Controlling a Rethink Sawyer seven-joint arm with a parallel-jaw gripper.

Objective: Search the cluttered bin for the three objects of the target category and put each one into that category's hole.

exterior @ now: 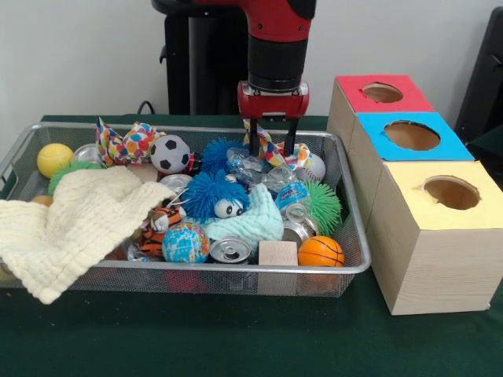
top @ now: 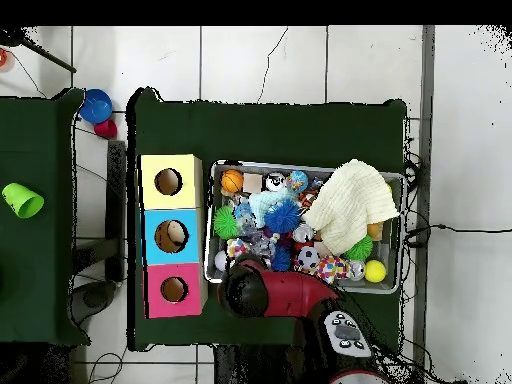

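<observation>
With our claw point(exterior: 273, 148) open around a confetti cloth point(exterior: 275, 151) at the far side of the wire bin point(exterior: 355, 259), we risk dragging the crumpled bottle point(exterior: 292, 191) along or losing the thin cloth before the yellow hole point(exterior: 451, 192).

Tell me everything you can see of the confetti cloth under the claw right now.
The confetti cloth is small, soft and crumpled, white with red, orange, blue and yellow patches. It lies at the cluttered bin's far side, beside a baseball and crinkled plastic bottles. The claw stands upright with one dark finger either side of a raised fold.
</observation>
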